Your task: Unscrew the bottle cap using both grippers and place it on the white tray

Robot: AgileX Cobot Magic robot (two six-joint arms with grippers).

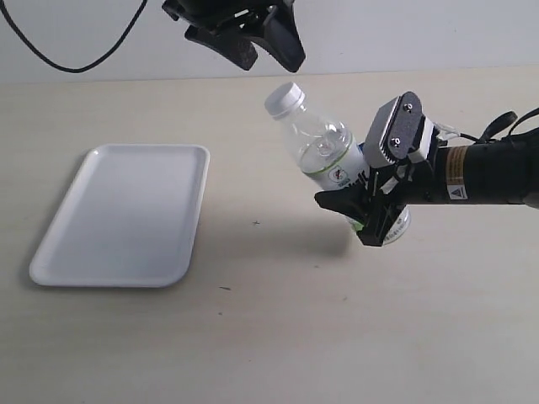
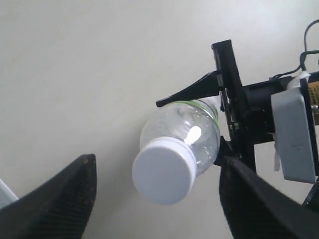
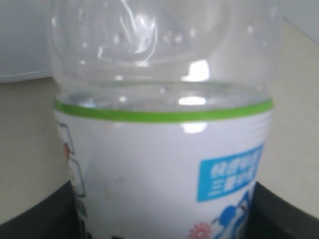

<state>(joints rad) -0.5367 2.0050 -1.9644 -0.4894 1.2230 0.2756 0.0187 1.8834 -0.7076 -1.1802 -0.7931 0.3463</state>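
Note:
The clear bottle [image 1: 324, 150] with a white-and-green label is held off the table, tilted with its neck up and to the left. My right gripper [image 1: 370, 210] is shut on the bottle's labelled lower body [image 3: 164, 169]. The white bottle cap [image 1: 285, 98] sits screwed on the neck. My left gripper [image 1: 257, 46] hangs open just above the cap, not touching it. In the left wrist view the cap [image 2: 163, 170] lies between the two black fingers [image 2: 60, 199] with a gap on each side. The white tray [image 1: 126, 215] lies flat on the table at the left.
A black cable [image 1: 76, 50] loops along the back wall at the upper left. The beige table [image 1: 269, 320] stretches between the tray and the bottle. The right arm's grey block [image 1: 394, 128] stands beside the bottle's body.

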